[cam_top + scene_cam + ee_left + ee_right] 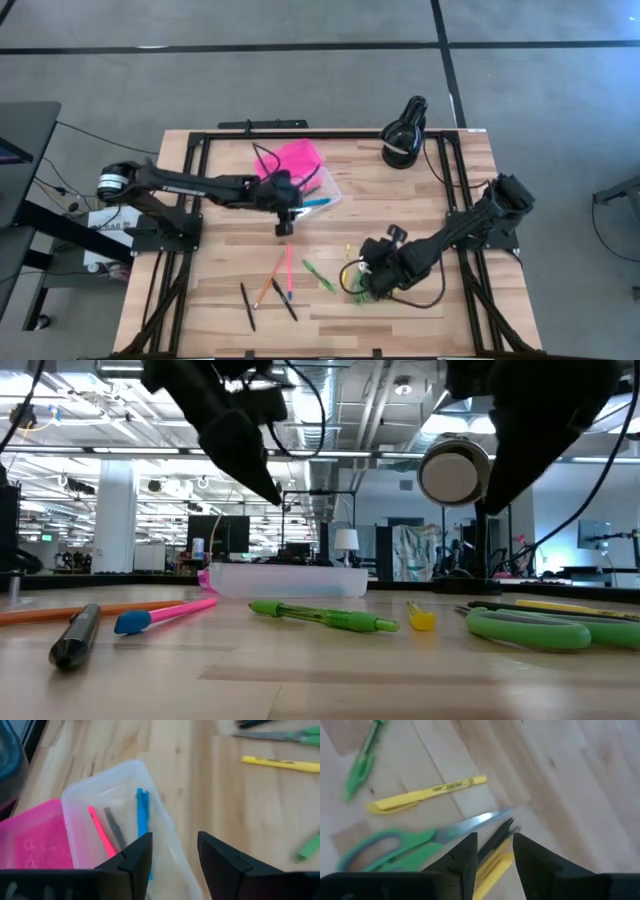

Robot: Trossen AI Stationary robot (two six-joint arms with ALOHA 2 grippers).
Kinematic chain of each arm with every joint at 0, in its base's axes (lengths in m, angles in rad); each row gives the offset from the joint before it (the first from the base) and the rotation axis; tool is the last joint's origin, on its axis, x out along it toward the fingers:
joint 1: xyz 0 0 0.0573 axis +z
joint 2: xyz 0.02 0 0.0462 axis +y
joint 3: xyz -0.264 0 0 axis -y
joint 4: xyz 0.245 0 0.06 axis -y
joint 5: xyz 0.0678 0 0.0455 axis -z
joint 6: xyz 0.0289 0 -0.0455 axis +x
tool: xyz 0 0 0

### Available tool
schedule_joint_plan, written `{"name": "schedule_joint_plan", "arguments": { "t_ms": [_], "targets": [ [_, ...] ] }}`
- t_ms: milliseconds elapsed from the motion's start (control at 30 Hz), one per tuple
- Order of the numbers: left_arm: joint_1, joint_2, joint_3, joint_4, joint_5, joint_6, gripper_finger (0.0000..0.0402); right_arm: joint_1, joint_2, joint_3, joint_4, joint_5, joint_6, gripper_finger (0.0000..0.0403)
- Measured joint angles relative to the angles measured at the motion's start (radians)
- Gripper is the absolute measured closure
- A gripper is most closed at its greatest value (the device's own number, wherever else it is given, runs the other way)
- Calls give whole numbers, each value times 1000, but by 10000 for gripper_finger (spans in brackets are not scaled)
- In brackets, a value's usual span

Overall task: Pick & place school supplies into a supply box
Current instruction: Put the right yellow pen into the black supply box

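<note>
The supply box stands toward the table's far side, with its pink lid (297,156) flat open and its clear base (107,810) holding a pink, a grey and a blue pen (143,822). My left gripper (175,842) hovers open and empty over the base's near end (284,228). My right gripper (495,840) hangs open over the near right of the table (363,285), its fingers on either side of a black pen (496,836) and a yellow one. The green-handled scissors (395,847), a yellow highlighter (425,792) and a green pen (362,762) lie flat beside them.
More pens lie loose on the near middle of the table: a green one (320,617), a pink one with a blue cap (150,618), orange and black ones (268,292). A black round lamp-like object (403,140) stands at the far right, with black cables beside it.
</note>
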Motion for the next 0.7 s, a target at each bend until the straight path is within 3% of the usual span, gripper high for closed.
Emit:
{"name": "schedule_joint_plan", "arguments": {
  "t_ms": [267,467,700],
  "targets": [
    [-153,-18,0,-31,-87,-8,255,93,70,-1,-24,-39,265,285],
    [-232,-18,0,-43,-92,-46,255,146,153,-2,-26,-100,372,285],
    [-303,-18,0,-45,-188,-78,255,176,181,0,-116,-101,549,285]
  ]
}}
